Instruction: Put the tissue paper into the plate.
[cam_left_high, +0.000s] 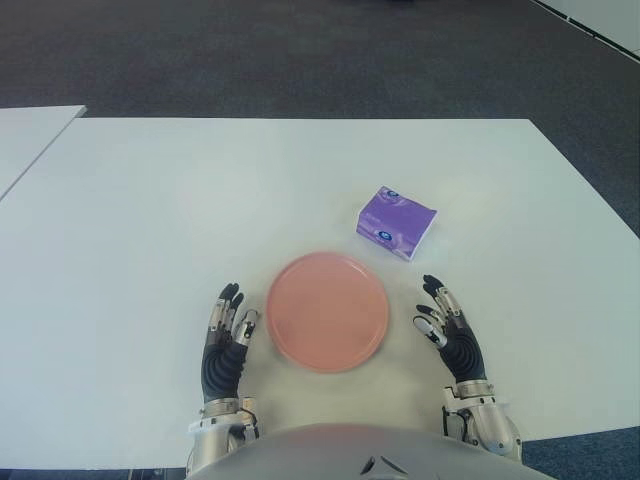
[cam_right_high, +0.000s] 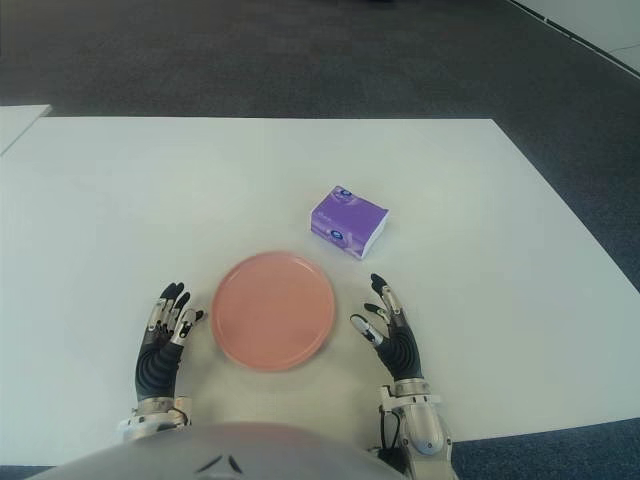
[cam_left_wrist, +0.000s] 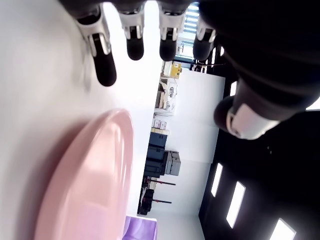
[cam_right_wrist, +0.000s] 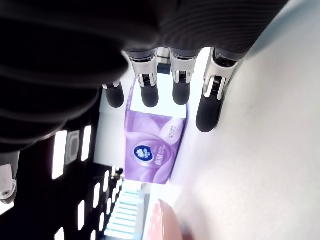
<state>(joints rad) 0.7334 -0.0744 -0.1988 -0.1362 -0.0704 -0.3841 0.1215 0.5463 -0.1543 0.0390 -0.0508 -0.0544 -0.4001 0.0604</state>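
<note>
A purple pack of tissue paper (cam_left_high: 396, 222) lies on the white table (cam_left_high: 150, 220), just beyond and right of a round pink plate (cam_left_high: 328, 310). The plate holds nothing. My right hand (cam_left_high: 447, 326) sits right of the plate and short of the pack, fingers spread and holding nothing; its wrist view shows the tissue paper (cam_right_wrist: 155, 145) ahead of the fingertips. My left hand (cam_left_high: 227, 338) shows left of the plate, fingers extended, with the plate's rim (cam_left_wrist: 95, 185) close beside it.
A second white table (cam_left_high: 25, 135) stands at the far left. Dark carpet (cam_left_high: 300, 50) lies beyond the table's far edge. Bare tabletop stretches to the left and behind the plate.
</note>
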